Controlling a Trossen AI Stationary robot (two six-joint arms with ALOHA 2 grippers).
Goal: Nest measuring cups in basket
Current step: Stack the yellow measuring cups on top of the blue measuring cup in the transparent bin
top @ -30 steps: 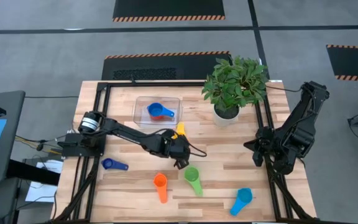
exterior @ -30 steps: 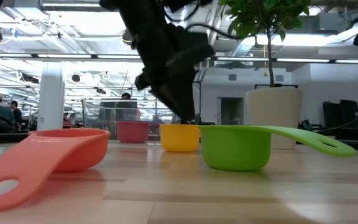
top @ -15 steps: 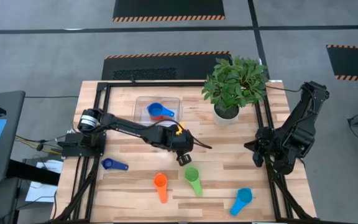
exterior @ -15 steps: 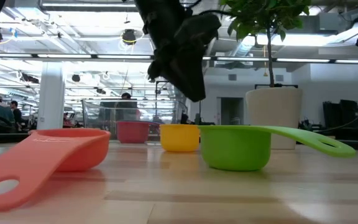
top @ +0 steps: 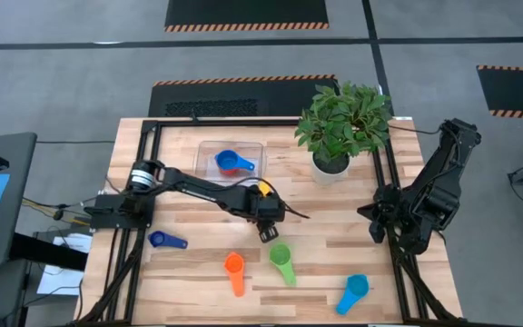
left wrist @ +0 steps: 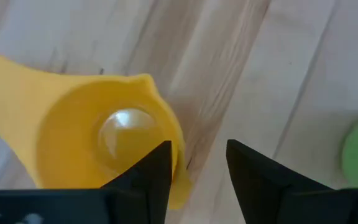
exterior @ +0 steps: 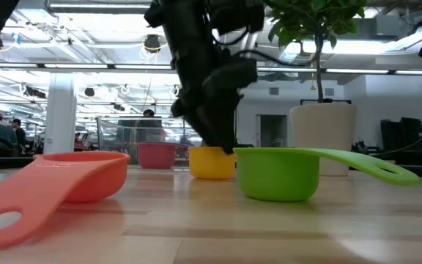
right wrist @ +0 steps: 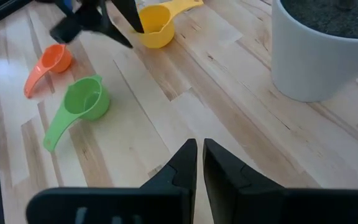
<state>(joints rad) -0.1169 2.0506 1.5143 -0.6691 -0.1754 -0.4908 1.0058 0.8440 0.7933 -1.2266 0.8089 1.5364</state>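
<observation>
I see the potted plant [top: 341, 127] beside the clear basket [top: 207, 153], which holds a blue cup [top: 230, 163]. My left gripper [left wrist: 196, 163], fingers apart, straddles the yellow cup [left wrist: 110, 146] rim; green cup [top: 281, 256] nearby. Right gripper [right wrist: 199, 160] closed, parked aside.

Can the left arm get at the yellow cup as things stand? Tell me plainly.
Probably yes. The left claw hangs open right at the yellow cup, one finger over its rim, with the clear basket and green cup nearby.
</observation>
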